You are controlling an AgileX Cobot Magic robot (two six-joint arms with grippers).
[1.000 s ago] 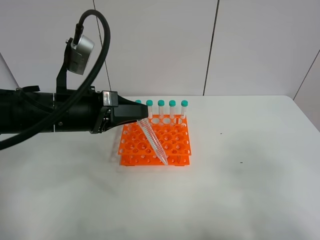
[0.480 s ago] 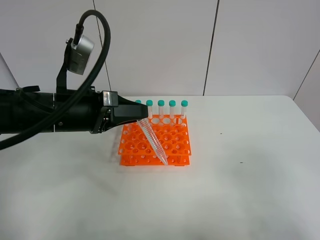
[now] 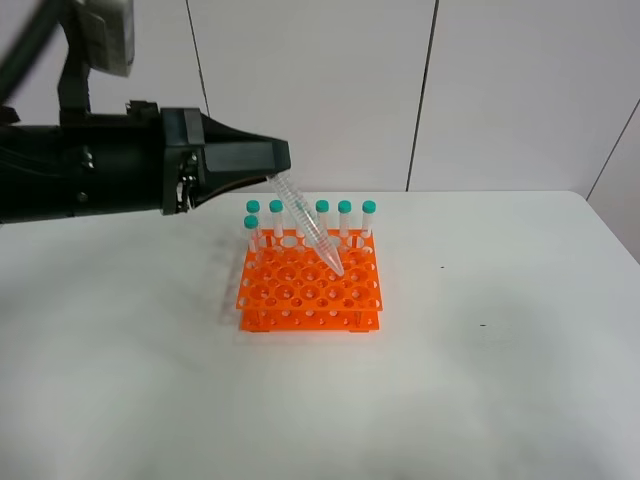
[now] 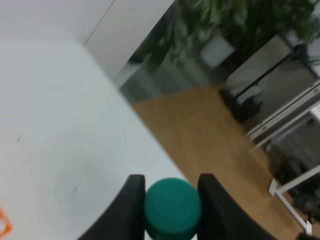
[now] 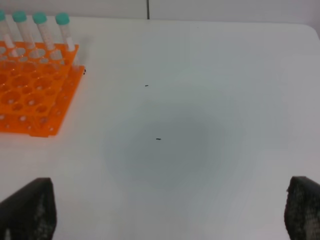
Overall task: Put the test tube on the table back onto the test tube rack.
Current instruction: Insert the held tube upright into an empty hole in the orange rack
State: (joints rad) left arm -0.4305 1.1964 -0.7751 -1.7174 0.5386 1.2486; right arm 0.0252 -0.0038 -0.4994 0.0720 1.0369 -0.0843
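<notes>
1. The worktop (image 3: 480,380) is seen as plain matte white, marked by a few tiny dark specks (image 5: 158,139).
2. The rack (image 3: 310,290) is shown in bright orange, patterned with a grid of round holes.
3. The tube (image 3: 308,225) is rendered clear, crossed by faint lines; its cap (image 4: 172,207) is teal-green.
4. The other tubes (image 3: 345,220) are clear too, and are capped in the same teal-green.
5. The left tool (image 3: 275,160) is coloured black; the fingers (image 5: 30,207) of the right tool (image 5: 165,215) are seen as dark grey.
6. The wall (image 3: 500,90) is white, divided by thin dark seams.
7. The floor (image 4: 200,130) is shown in warm wood brown.
</notes>
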